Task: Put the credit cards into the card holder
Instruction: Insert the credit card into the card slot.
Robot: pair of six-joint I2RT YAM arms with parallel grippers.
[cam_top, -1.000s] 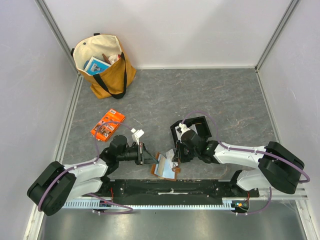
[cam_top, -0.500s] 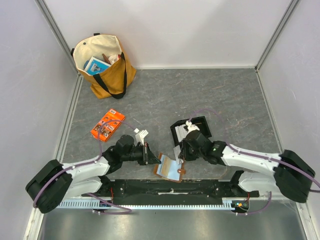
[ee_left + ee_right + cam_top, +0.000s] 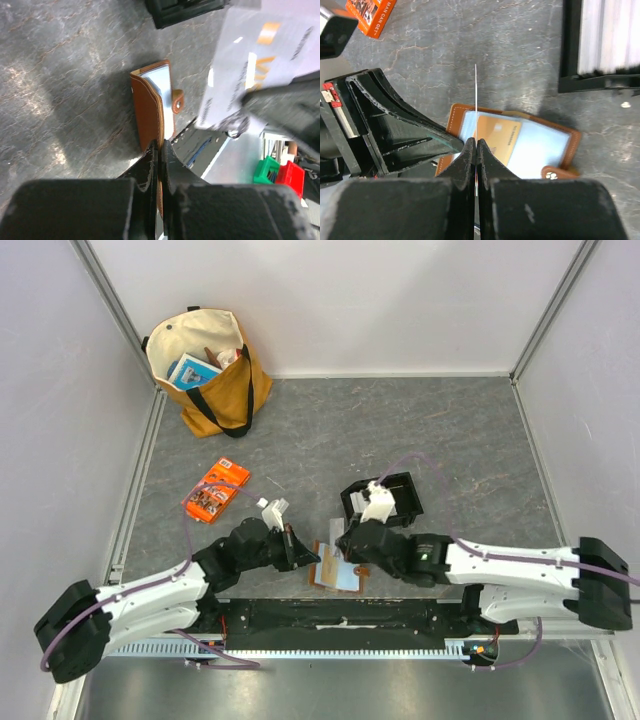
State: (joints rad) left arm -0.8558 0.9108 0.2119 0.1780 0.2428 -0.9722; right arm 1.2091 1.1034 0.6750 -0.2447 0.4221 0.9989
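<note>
The brown card holder (image 3: 570,145) lies open on the grey table, a gold card in its pale pocket (image 3: 502,137). My left gripper (image 3: 160,145) is shut on the holder's left flap (image 3: 149,112); brown leather shows between its jaws. My right gripper (image 3: 476,142) is shut on one pale credit card (image 3: 476,95), seen edge-on, just above the open holder. In the left wrist view that card (image 3: 250,65) hangs to the right of the holder. From above, both grippers meet at the holder (image 3: 335,576), the left gripper (image 3: 303,552) on its left and the right gripper (image 3: 346,540) over it.
A black tray (image 3: 570,50) with a stack of white cards (image 3: 610,35) sits just behind the holder, also in the top view as the tray (image 3: 400,485). An orange printed packet (image 3: 215,490) lies to the left. A tan tote bag (image 3: 205,370) stands at the back left.
My left gripper has closed on the holder's flap. My right arm has risen with the card, staying over the holder, which now lies flatter.
</note>
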